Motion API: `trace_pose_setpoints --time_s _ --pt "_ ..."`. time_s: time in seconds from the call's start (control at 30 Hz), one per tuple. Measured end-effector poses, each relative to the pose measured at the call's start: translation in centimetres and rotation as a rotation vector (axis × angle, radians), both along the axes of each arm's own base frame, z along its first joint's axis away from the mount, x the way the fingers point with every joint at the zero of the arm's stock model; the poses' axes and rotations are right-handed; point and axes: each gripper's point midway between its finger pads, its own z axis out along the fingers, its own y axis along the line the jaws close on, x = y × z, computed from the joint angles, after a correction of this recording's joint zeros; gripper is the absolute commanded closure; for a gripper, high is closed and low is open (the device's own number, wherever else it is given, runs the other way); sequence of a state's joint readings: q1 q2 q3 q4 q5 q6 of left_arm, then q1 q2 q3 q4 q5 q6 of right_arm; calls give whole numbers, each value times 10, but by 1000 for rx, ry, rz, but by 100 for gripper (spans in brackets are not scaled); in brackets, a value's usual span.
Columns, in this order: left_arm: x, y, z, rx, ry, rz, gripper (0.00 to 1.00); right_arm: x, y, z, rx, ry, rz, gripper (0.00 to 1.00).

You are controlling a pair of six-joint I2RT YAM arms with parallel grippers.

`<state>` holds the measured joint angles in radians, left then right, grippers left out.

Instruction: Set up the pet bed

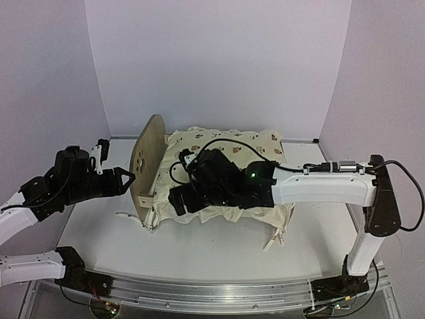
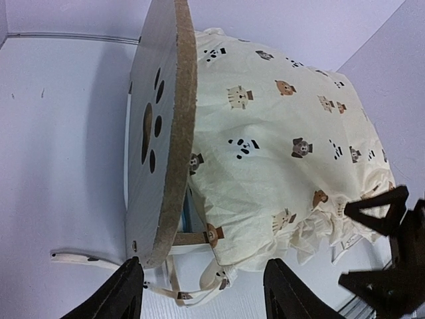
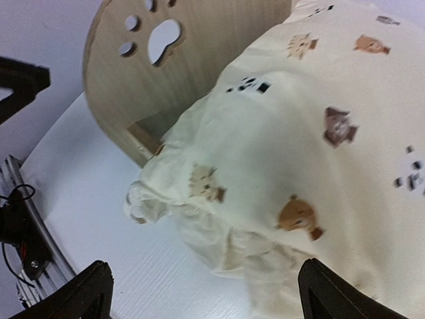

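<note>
Gaping right claw (image 3: 204, 282) at cushion (image 3: 299, 133) edge, left claw (image 2: 202, 289) beside pet bed (image 2: 156, 133)

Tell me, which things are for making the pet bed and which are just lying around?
For the job: light-wood pet bed frame with paw-print cutout; cream animal-print fabric cushion on it.
Just there: white table; silver metal rail with wires along its front.

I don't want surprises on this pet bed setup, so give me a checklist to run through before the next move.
1. Headboard upright: ok.
2. Cushion flat inside the pet bed: not ok, near edge bunched, spilling onto the table.
3. Left gripper open and empty: ok.
4. Right gripper open and empty, over the cushion: ok.
5. Footboard in place: cannot tell, mostly hidden.
</note>
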<state>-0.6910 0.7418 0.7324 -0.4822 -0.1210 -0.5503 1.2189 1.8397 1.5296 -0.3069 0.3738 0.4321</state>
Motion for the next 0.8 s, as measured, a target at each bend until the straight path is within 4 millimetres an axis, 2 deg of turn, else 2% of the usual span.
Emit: trace_pose_setpoints --time_s 0.1,0.17,0.23,0.33,0.4,0.5,0.57,0.67,0.8 --pt "-3 -3 1 -13 3 -23 38 29 -19 18 -46 3 -35 2" --pt "-4 -5 1 -17 8 -35 38 49 -24 36 -41 17 -58 2" --pt "-5 -6 0 -19 12 -43 39 68 -23 53 -23 28 -73 2" --pt "-6 -9 -5 -19 24 -58 40 79 -1 65 1 51 -41 2" --pt "-7 -11 -11 -14 37 -65 40 78 18 57 -11 69 4 2" --pt "-8 -12 -17 -9 51 -71 40 75 37 30 -65 92 65 2" --pt "-9 -12 -20 -7 57 -75 41 72 41 9 -123 106 94 2" --pt "-9 -13 -23 -7 61 -79 41 74 47 -11 -183 99 125 2" --pt "-8 -14 -26 -6 63 -80 41 82 53 -17 -212 61 137 2"
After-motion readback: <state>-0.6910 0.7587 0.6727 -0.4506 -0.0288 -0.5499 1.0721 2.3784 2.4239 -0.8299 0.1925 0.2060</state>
